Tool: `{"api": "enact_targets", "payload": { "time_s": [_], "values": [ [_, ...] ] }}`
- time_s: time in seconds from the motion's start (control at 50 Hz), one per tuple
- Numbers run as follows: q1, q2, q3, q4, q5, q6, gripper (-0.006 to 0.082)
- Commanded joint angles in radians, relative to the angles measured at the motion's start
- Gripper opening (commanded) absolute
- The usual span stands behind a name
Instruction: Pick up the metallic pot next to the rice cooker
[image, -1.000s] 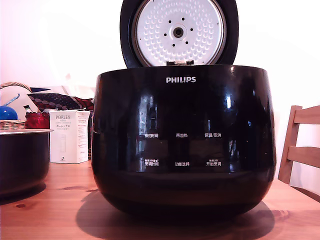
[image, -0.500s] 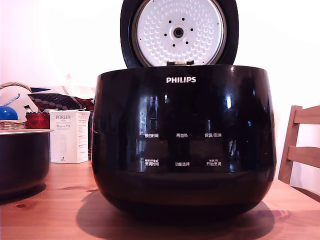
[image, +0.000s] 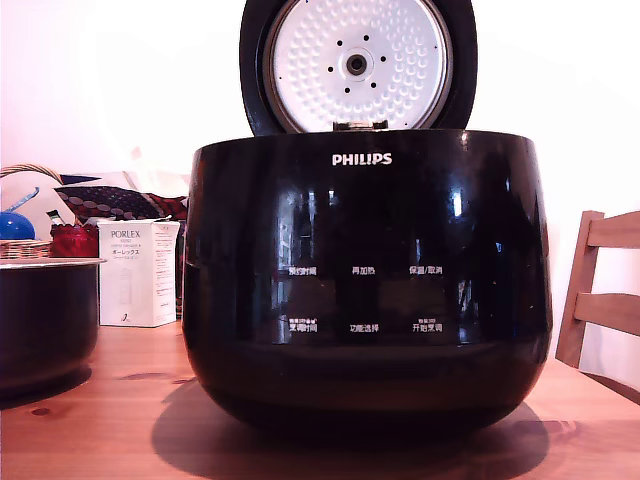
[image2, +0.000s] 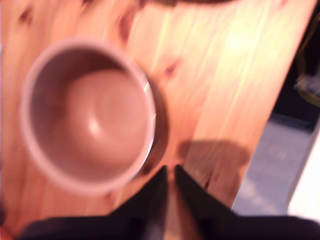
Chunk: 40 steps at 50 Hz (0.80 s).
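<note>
The big black rice cooker stands lid-up mid-table; the dark pot sits upright near the table's edge.

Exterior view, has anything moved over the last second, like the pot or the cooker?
Nothing visibly changed. The pot sits in the same spot at the exterior view's left edge, apart from the cooker, whose lid stays open. The white box and the chair have not shifted either. The gripper does not appear in this view, so any motion of it cannot be compared.

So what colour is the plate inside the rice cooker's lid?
White, dimpled, with small dark holes; clearest in the exterior view.
</note>
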Motion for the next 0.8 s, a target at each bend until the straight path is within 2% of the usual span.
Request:
{"api": "enact_targets", "payload": {
  "time_s": [0.0, 0.16, 0.72, 0.78],
  "values": [
    [0.003, 0.039, 0.004, 0.001, 0.008, -0.004, 0.0258],
    [0.003, 0.103, 0.004, 0.001, -0.009, -0.003, 0.033],
    [0.004, 0.311, 0.004, 0.001, -0.073, 0.057, 0.0331],
    [0.004, 0.33, 0.004, 0.001, -0.08, 0.094, 0.0331]
  ]
}}
